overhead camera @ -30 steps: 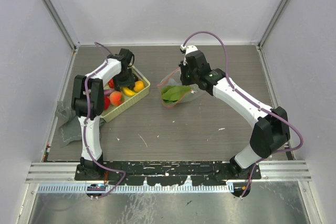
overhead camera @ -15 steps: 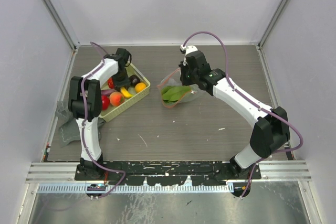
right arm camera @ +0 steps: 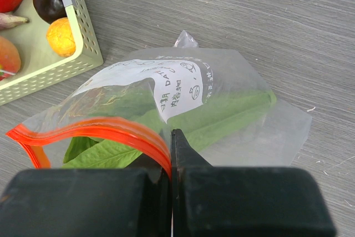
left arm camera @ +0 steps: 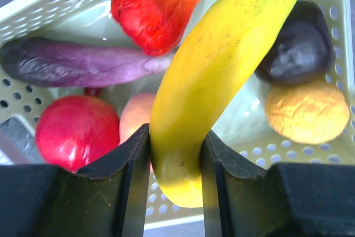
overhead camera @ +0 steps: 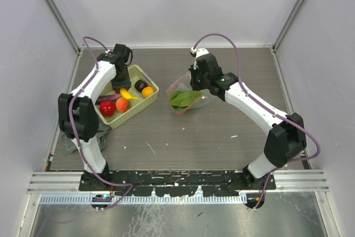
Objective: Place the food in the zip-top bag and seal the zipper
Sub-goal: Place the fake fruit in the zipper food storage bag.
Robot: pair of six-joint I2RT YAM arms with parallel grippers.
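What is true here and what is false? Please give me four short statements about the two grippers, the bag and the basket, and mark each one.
1. The left gripper grips the banana between its fingers. True.
2. The green leaf lies inside the zip-top bag. True.
3. The right gripper is open and holds nothing. False: it is shut on the zipper at the bag's mouth.
4. The zip-top bag lies inside the basket. False: it is on the table, beside the basket.
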